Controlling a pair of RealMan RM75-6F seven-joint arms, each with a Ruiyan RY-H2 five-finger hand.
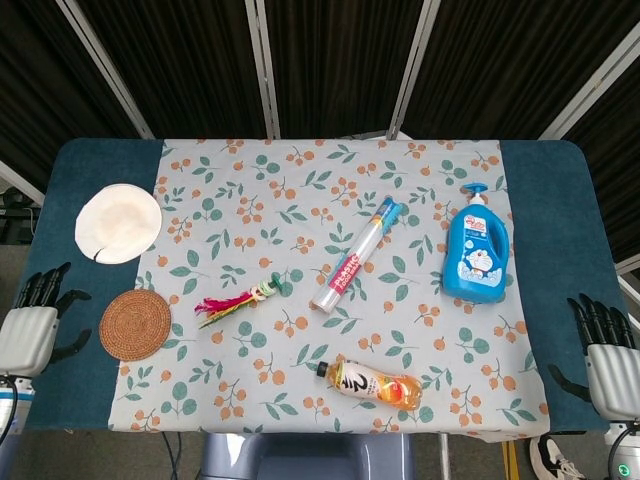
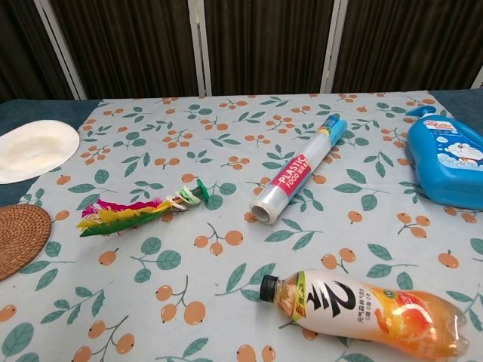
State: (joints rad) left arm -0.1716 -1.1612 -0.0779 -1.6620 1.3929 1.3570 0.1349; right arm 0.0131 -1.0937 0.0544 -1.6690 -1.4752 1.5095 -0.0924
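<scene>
Currently my left robot hand (image 1: 28,335) hovers empty, fingers apart, just beside the woven rattan coaster (image 1: 134,324) at the worktop's left edge. I judge the coaster light, stiff and flat (awkward to lift), so pinch its rim. My right robot hand (image 1: 612,372) likewise holds nothing, fingers spread.

Seven items are counted on the tabletop: one white dish (image 1: 118,222), one woven coaster (image 1: 135,324), one feathered shuttlecock (image 1: 238,301), one plastic wrap roll (image 1: 358,254), one blue detergent bottle (image 1: 476,252), one orange drink bottle (image 1: 371,382), one floral cloth (image 1: 300,190).
</scene>
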